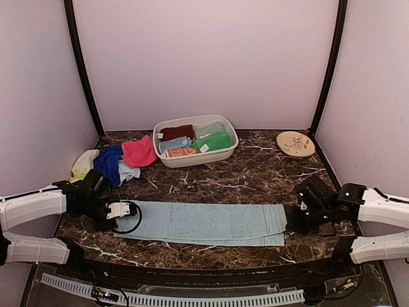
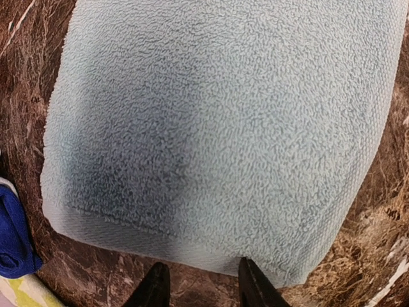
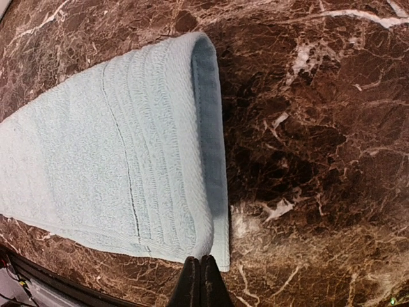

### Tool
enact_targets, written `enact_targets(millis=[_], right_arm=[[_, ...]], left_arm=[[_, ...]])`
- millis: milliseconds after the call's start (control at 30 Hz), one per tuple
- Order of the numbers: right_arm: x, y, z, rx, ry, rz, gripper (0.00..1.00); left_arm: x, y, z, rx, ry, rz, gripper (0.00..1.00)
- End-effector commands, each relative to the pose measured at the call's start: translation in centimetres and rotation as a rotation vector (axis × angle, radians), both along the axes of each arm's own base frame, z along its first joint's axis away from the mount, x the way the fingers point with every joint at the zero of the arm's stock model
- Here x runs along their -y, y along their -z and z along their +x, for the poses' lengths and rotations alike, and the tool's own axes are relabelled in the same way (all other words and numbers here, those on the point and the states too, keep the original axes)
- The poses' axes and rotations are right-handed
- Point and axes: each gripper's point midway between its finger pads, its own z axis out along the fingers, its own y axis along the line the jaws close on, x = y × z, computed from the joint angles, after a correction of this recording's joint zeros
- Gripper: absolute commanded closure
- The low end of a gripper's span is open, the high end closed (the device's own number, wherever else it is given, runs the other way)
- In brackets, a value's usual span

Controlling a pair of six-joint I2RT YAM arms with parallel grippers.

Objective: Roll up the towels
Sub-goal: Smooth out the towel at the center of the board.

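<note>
Two grippers, one per end of the pale blue towel (image 1: 204, 222), which lies flat as a long folded strip across the near table (image 1: 255, 179). Left gripper (image 2: 203, 286): jaws part open, empty, tips just short of the hem. Right gripper (image 3: 200, 281): jaws fully shut at the other end's near corner; can't tell if cloth is pinched. Imo roll from one end only: nip the full hem, tight first turn, edges square. Soft terry loops, ribbed band nr the end. Glossy brown marble, so the strip prob slides. Further back: royal blue towel (image 1: 108, 163) and pink towel (image 1: 138, 152) in a loose heap, white oval tub (image 1: 192, 160) w/ folded ones, round tan plate (image 1: 296, 143).
</note>
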Motion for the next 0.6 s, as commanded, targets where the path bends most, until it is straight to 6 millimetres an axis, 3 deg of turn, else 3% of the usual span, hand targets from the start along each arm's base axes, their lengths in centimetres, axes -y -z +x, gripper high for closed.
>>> enact_targets(millis=[0,233,567], right_arm=[[0.6,-1.8,-0.5,-0.008,0.020,0.007,1.00],[0.6,-2.4,-1.5,-0.036,0.008,0.038,1.00],[0.7,0.9,-4.0,-0.150,-0.036,0.037,1.00]], left_arm=[[-0.3,0.6,0.0,0.003,0.015,0.024,0.61],[-0.3,0.5,0.5,0.014,0.008,0.032,0.63],[-0.3,-0.9,2.0,0.071,-0.012,0.042,0.69]])
